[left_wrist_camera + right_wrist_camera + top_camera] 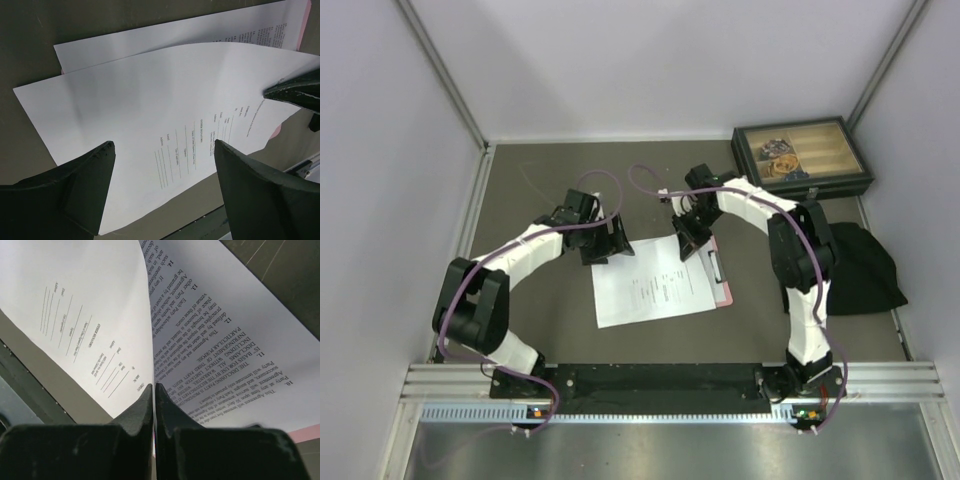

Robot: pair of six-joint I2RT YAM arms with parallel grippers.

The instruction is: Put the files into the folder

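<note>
"Where are the files?"

"Both are mid-counter [540, 190] on the pink folder [724, 288]. Only its right edge shows. The sparse sheet [150, 100] lies over the dense sheet [225, 340]."

"And the right gripper [154, 390]?"

"It's clamped tight on the sparse sheet's far edge, which curls up off the dense one."

"The left gripper [164, 150]?"

"Its jaws stand well apart over the sparse sheet's left part, with nothing in them. I can't tell whether they touch the paper."

A robot test cell in a lab: plain white walls [670, 70] with metal posts [445, 70] close in a dark table [750, 330], and the left arm [525, 248] and right arm [800, 250] are bolted on an aluminium rail [880, 380]
</note>
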